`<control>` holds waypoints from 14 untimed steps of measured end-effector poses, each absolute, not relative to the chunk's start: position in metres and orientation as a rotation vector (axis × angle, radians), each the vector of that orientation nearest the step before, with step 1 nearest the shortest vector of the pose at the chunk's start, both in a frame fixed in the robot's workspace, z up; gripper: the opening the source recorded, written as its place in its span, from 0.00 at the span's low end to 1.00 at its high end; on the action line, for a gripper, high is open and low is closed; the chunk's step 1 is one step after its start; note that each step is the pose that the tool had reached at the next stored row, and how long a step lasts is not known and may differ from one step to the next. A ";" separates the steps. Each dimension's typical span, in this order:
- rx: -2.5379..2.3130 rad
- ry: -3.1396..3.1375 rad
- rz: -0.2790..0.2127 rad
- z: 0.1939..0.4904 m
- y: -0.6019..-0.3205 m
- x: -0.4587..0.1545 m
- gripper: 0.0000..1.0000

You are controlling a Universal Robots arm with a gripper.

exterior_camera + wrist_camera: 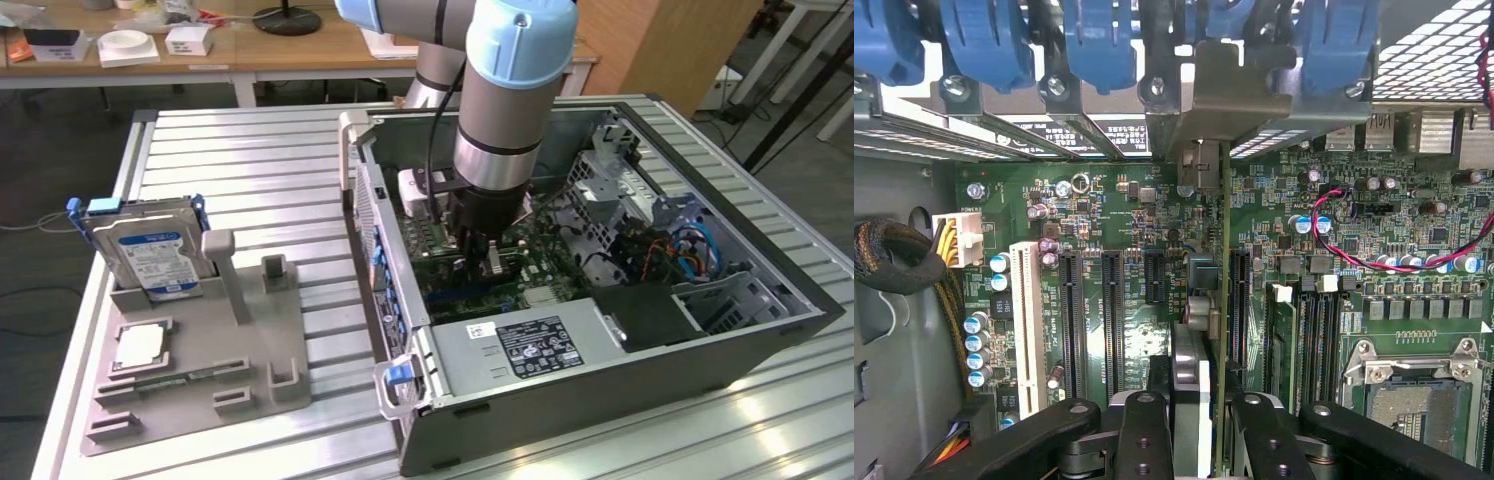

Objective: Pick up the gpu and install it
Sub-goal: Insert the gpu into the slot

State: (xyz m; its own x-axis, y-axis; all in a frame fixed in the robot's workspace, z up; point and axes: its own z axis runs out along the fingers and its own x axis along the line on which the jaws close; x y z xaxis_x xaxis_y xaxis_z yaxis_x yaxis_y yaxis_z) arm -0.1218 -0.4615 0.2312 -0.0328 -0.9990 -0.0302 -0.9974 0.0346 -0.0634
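Here, in the exterior view, the gripper [483, 245] sits low inside the open computer case [694, 370], on the exterior view's right. In the wrist view its fingers [1144, 430] clamp the gpu [1196, 370], upright above the motherboard [1124, 200] slots

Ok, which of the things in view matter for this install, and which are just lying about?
In the job: gpu, gripped by the fingers; motherboard; open computer case.
Lying about: hard drive, square chip, memory stick, all on the grey holder.
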 end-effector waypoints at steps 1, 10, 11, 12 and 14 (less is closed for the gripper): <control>-2.138 2.211 -0.038 0.231 -0.461 -0.122 0.28; -2.139 2.210 -0.038 0.230 -0.461 -0.122 0.28; -2.139 2.210 -0.038 0.230 -0.461 -0.122 0.28; -2.139 2.210 -0.038 0.230 -0.461 -0.122 0.28; -2.139 2.210 -0.038 0.230 -0.461 -0.122 0.28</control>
